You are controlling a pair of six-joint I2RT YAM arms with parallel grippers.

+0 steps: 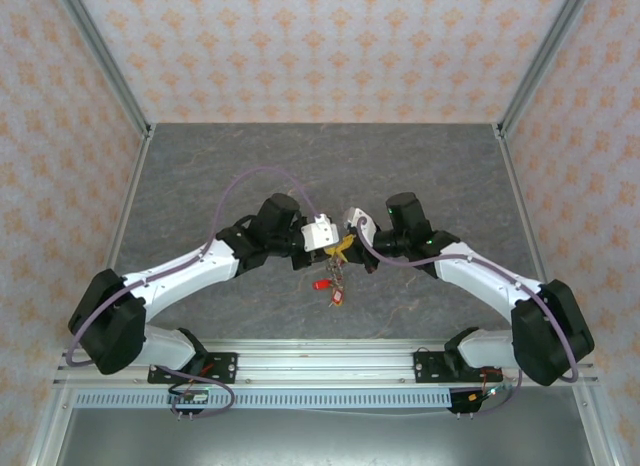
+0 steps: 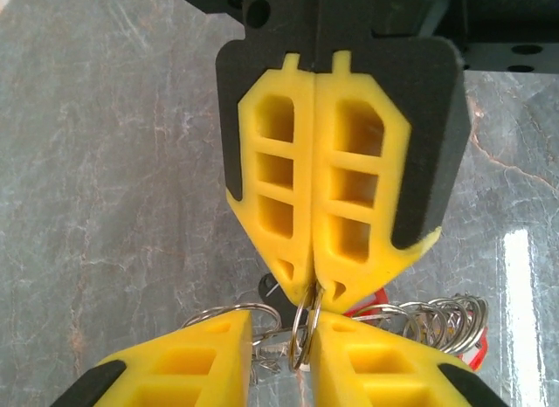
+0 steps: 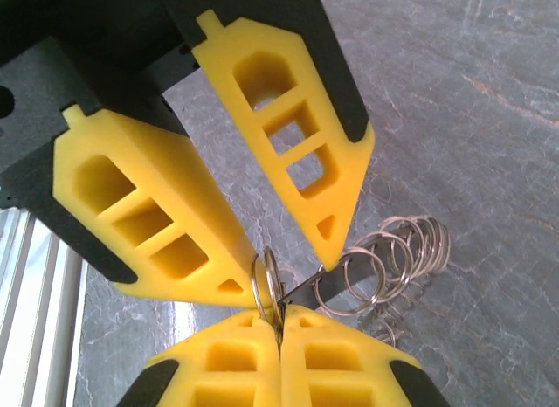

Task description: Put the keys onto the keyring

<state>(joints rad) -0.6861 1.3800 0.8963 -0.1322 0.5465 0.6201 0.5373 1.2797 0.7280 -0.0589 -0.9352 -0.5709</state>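
Your two arms meet tip to tip over the middle of the grey tabletop [image 1: 200, 166]. Your right claw [image 2: 313, 293] is closed tight, both yellow fingers pressed together, and it pinches a thin metal ring at its very tips. That ring looks like the keyring [image 3: 265, 285], seen almost edge-on.

Your left claw [image 3: 293, 269] faces it head-on with its fingers parted, a clear gap between them. From your left wrist the keyring stands upright in that gap, between the two yellow tips. From the right wrist it sits hard against one left fingertip [image 3: 236, 280], while the other tip stands off to the side. I cannot tell whether that near tip actually touches it, but the left claw grips nothing.

Just beside the keyring there is a cluster of small split rings [image 3: 406, 245], bunched like a coil, hanging above the tabletop. A scrap of red plastic peeks out next to it in the left wrist view.

From above, the keys [image 1: 333, 284] trail from the meeting claws toward the arm bases in a small bunch. One red tag [image 1: 321, 283] is on its left side and another is at its near end.
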